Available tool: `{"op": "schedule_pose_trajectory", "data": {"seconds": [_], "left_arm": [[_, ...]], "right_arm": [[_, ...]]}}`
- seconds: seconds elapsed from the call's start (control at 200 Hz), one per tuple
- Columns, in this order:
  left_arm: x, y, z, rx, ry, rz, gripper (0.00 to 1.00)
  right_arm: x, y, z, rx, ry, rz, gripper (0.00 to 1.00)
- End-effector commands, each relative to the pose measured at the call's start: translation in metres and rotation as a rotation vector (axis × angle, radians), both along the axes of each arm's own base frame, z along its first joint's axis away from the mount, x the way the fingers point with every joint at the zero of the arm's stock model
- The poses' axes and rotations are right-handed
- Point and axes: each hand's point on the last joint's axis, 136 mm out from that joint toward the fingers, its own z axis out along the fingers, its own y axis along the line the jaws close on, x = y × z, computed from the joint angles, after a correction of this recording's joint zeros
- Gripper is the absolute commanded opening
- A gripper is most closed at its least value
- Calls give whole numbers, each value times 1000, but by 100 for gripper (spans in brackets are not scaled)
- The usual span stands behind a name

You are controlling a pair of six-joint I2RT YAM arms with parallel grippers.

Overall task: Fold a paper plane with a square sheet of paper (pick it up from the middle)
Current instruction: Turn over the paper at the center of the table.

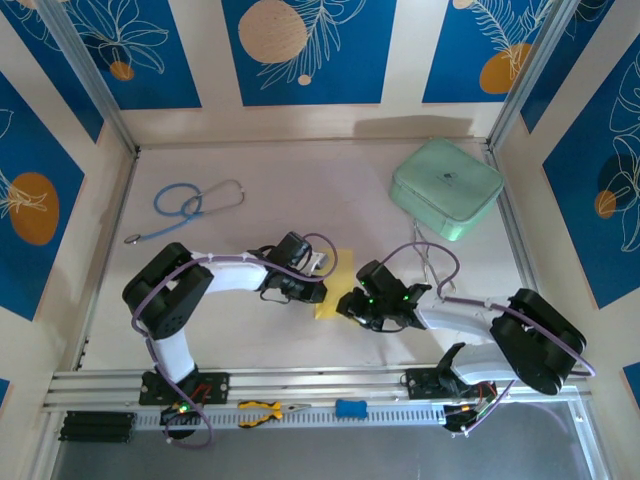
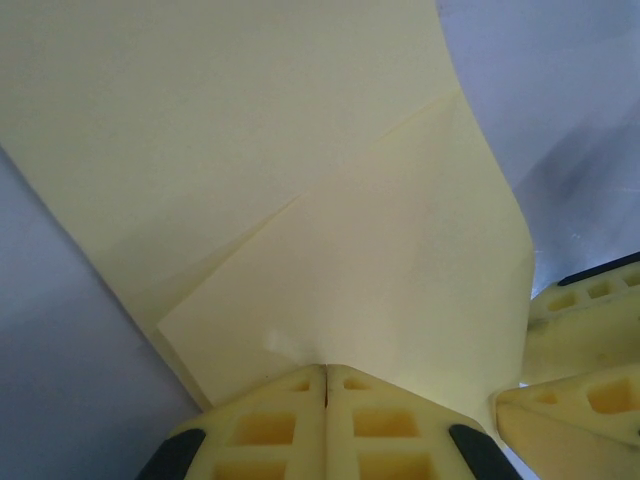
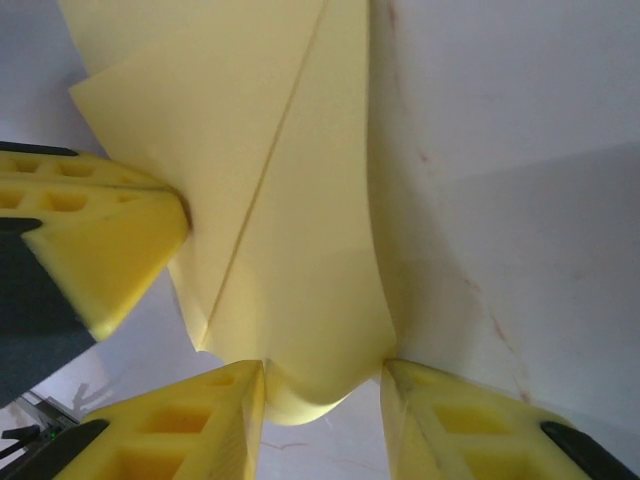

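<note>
1. Top cam: both arms reach in twd the middle of the table point(image 1: 300, 190), and the yellow paper sheet point(image 1: 340, 275) sits right between the two gripper heads, a bit nearer the front rail than the back wall.
2. L gripper point(image 1: 318, 272) comes at the sheet from the left side, R gripper point(image 1: 352, 300) from the right and slightly nearer the front. The tips are close together w/ the paper betw them.
3. L wrist cam: L gripper point(image 2: 325, 385) has its two foam fingers pressed tight together, no gap at the seam, pinching the near edge of the sheet point(image 2: 300, 150). There's a tiny crinkle right where it bites.
4. Same view, the paper is already partly folded: a diagonal flap lies over the bigger layer w/ a visible crease line. The R gripper's fingers point(image 2: 585, 350) poke in at the lower right, touching the paper edge.
5. R wrist cam: R gripper point(image 3: 325, 400) has its fingers spread apart. A curled, rounded bit of the sheet point(image 3: 300, 200) bulges down into the gap betw them. A long crease runs up the paper.
6. The L gripper's finger point(image 3: 100, 230) shows on the left there, up against the sheet.
7. Other stuff: mint-green case point(image 1: 445, 188) back right, blue stethoscope point(image 1: 190, 203) back left, yellow-handled pliers point(image 1: 265, 410) on the front rail, all well apart from the paper.
</note>
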Motion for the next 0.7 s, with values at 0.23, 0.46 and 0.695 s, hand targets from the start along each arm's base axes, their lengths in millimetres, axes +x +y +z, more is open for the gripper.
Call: {"op": "schedule_pose_trajectory", "data": {"seconds": [0.23,0.46,0.695], "left_arm": [[-10,10,-17,38,57,9,0],[-10,11,-16,36,57,13,0],[-10,9,-13,22,59,16,0]], "right_arm": [[41,11,16,80,-84,-2,42],[58,13,19,102,-122,17,42],[64,1,7,91,-106,-28,40]]}}
